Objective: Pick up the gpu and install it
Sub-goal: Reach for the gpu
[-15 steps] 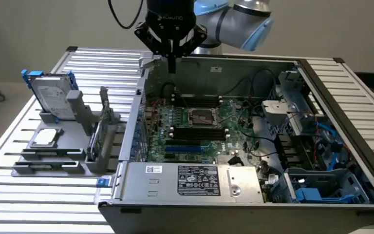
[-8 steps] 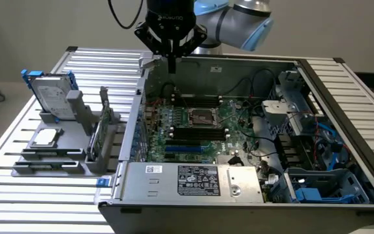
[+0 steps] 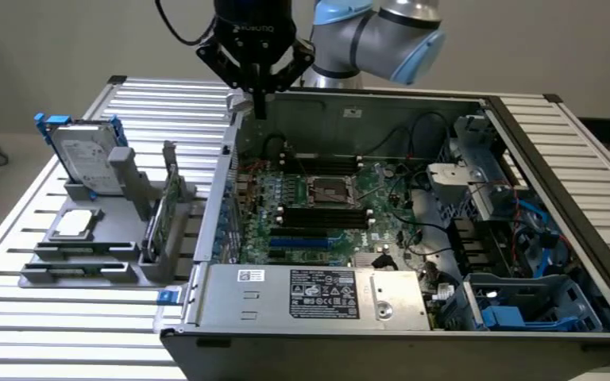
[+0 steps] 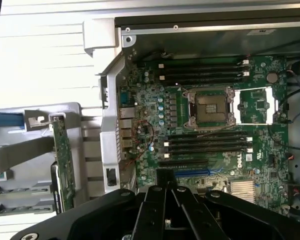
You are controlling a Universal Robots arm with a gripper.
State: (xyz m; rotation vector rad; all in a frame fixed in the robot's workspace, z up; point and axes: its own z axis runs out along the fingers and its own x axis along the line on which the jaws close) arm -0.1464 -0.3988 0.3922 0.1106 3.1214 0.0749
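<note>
The gpu [image 3: 165,208] stands on edge in a grey holder [image 3: 125,238] left of the open computer case, its green board showing and its silver bracket at the far end. In the wrist view the gpu [image 4: 64,167] appears as a thin green strip beside the case wall. My gripper [image 3: 260,109] hangs above the case's back left corner, well apart from the gpu, with its black fingers together and nothing between them. The wrist view has the gripper [image 4: 165,176] over the green motherboard [image 4: 200,135], near the blue expansion slot [image 4: 192,172].
The open case [image 3: 517,159] lies on a slatted metal table [image 3: 40,317]. Inside are the CPU socket [image 3: 332,190], memory slots, cables and a grey labelled power supply [image 3: 305,292]. A silver hard drive in a blue frame [image 3: 80,155] stands in the holder, with a small square processor lying flat.
</note>
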